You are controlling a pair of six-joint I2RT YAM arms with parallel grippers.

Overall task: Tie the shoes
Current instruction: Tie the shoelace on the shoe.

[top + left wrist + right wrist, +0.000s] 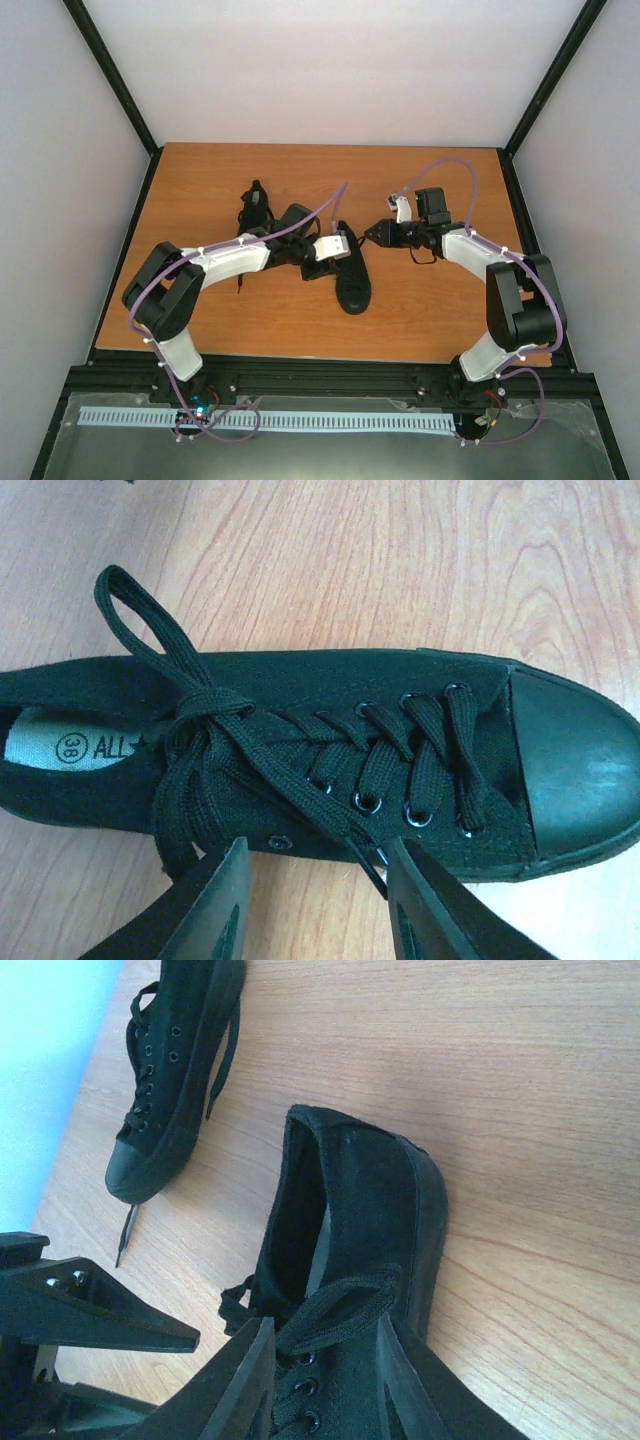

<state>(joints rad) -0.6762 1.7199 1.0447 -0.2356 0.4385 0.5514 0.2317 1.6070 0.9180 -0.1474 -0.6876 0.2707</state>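
Note:
Two black sneakers lie on the table. One shoe (353,290) lies mid-table, toe toward the arms; the other shoe (255,210) lies further left. My left gripper (334,264) is open beside the middle shoe (300,680). In its wrist view the gripper (315,845) has a loose lace end (370,865) between the jaws, close to the right finger, and a lace loop (130,610) sticks out past the knot. My right gripper (375,235) is open; in its wrist view the gripper (325,1322) straddles a lace loop (345,1305) of the same shoe (385,1200).
The second shoe (175,1020) lies apart at the upper left with laces trailing loose. A finger of the left gripper (90,1310) shows at the left of the right wrist view. The wooden table (430,310) is framed by black rails and white walls.

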